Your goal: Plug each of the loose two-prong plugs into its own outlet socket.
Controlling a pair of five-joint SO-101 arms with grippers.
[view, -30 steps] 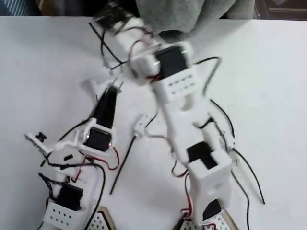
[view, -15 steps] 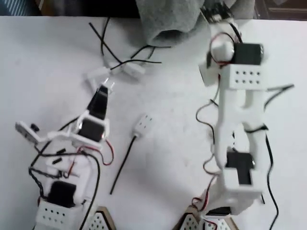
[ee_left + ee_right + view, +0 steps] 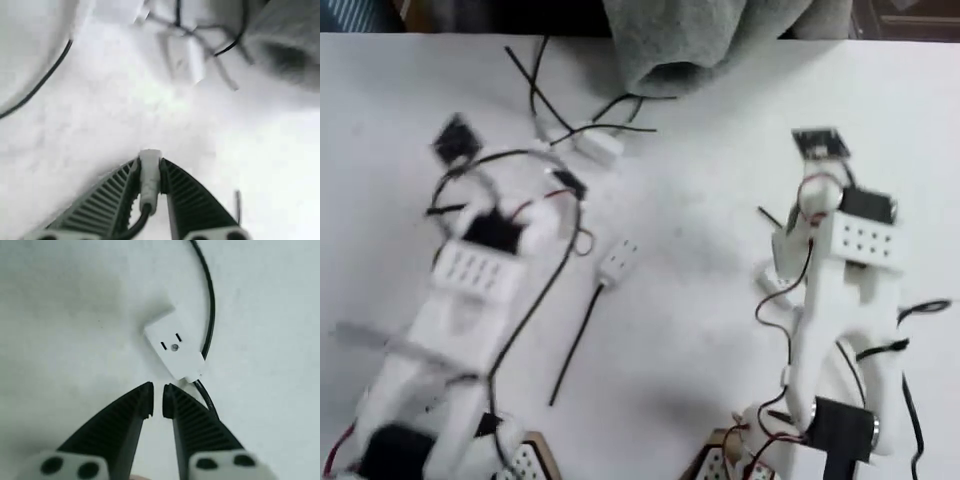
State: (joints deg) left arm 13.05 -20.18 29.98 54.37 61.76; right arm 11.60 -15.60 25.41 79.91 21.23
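Left gripper [image 3: 150, 162]: clamped on a white plug [image 3: 149, 182]; the plug's black cable [image 3: 134, 227] runs back between the jaws; prongs not visible.
Held plug, position: off the bench [image 3: 880, 120] surface, facing the far cluster [image 3: 192, 60] of white connectors and black leads near the far edge.
Right gripper [image 3: 157, 400]: jaws almost together, a narrow slit between; nothing held.
Socket below right gripper [image 3: 175, 347]: lies flat on the bench just ahead of the fingertips; face up; two slots and one round hole, all unoccupied; its black lead curves away beside it.
Middle socket [image 3: 618, 260]: white block at the bench's middle, between the two arms; its lead trails toward the near edge; nothing plugged in.
Far connectors [image 3: 600, 146]: white pieces among tangled leads near the far edge, beside the grey cloth [image 3: 710, 40]; whether any pair is mated cannot be told.
Done: one plug picked up; no plug is visibly seated in a socket.
Left, as judged: align and seat the held plug; repeat for each remaining loose plug; early stage.
Writing and labels: none legible on plug, sockets or leads.
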